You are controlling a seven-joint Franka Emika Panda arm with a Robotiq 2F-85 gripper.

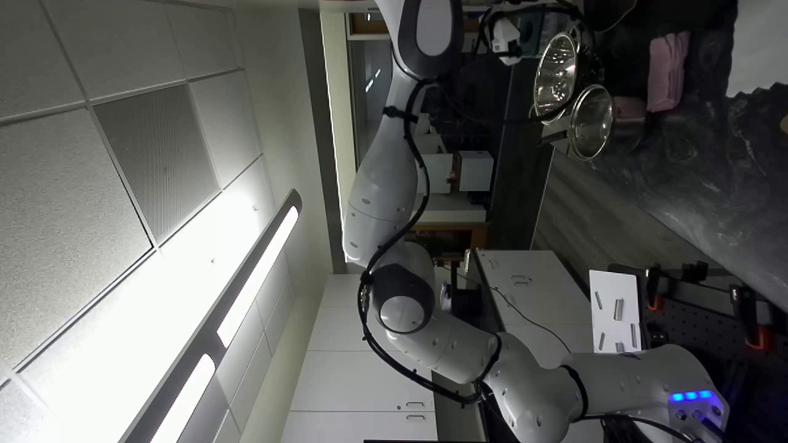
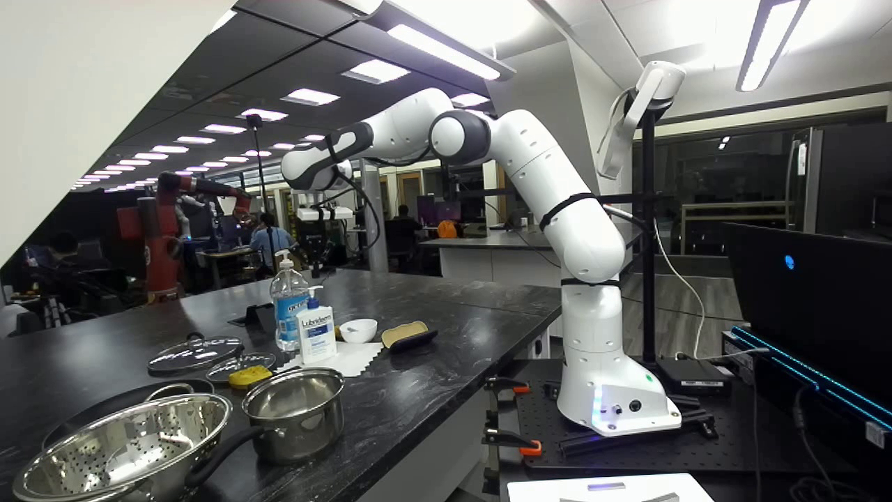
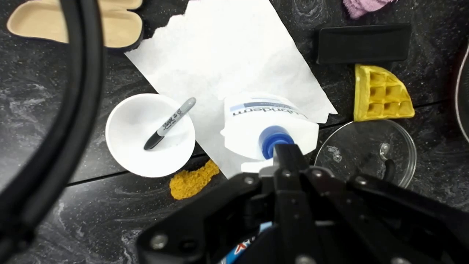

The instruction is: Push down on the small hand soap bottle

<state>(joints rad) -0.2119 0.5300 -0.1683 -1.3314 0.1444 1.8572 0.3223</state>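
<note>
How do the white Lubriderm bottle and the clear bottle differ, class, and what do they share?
The Lubriderm bottle is opaque white, while the clear bottle is see-through around its blue label. The Lubriderm bottle is shorter; the clear bottle is taller. Both are pump bottles standing upright.

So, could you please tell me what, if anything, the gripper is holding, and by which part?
Nothing is held: the gripper is shut with nothing between its jaws, and the Lubriderm bottle stands ungripped.
</note>
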